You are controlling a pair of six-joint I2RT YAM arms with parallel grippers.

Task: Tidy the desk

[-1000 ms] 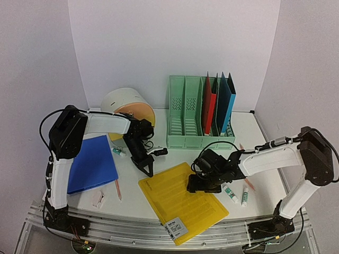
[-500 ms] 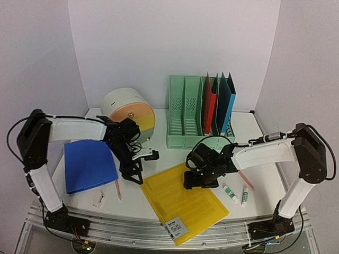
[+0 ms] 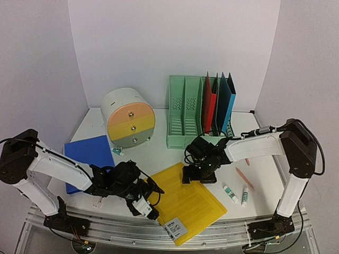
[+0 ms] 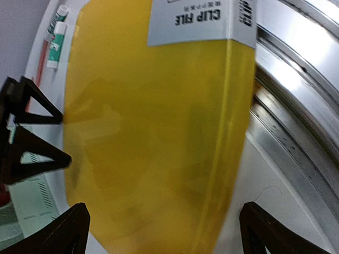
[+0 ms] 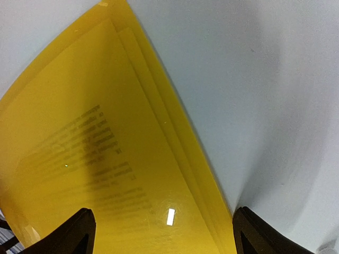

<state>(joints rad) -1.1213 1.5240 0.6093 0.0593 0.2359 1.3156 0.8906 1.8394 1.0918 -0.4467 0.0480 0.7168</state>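
The desk point(image 3: 164, 153) is a white tabletop with a metal rail point(image 3: 106, 225) along its front. A yellow clip file point(image 3: 185, 203) lies flat near the front, its labelled corner over the rail. My left gripper point(image 3: 150, 200) is low at the file's left edge and stands open, with the yellow file point(image 4: 153, 121) spanning the gap between its fingers. At the file's far edge my right gripper point(image 3: 198, 179) points down, open over the file's far corner point(image 5: 106, 159), holding nothing. The right gripper's black fingers point(image 4: 32, 132) show in the left wrist view.
A blue folder point(image 3: 87, 159) lies at the left. A round drawer unit point(image 3: 130, 119) and a green file rack point(image 3: 198, 114) holding red and blue folders stand at the back. Glue sticks point(image 3: 230, 193) and a red pencil point(image 3: 243, 177) lie at the right.
My left arm swung from the desk's middle down to the file's front-left edge and its gripper opened. The right gripper crept along the file to its far edge.
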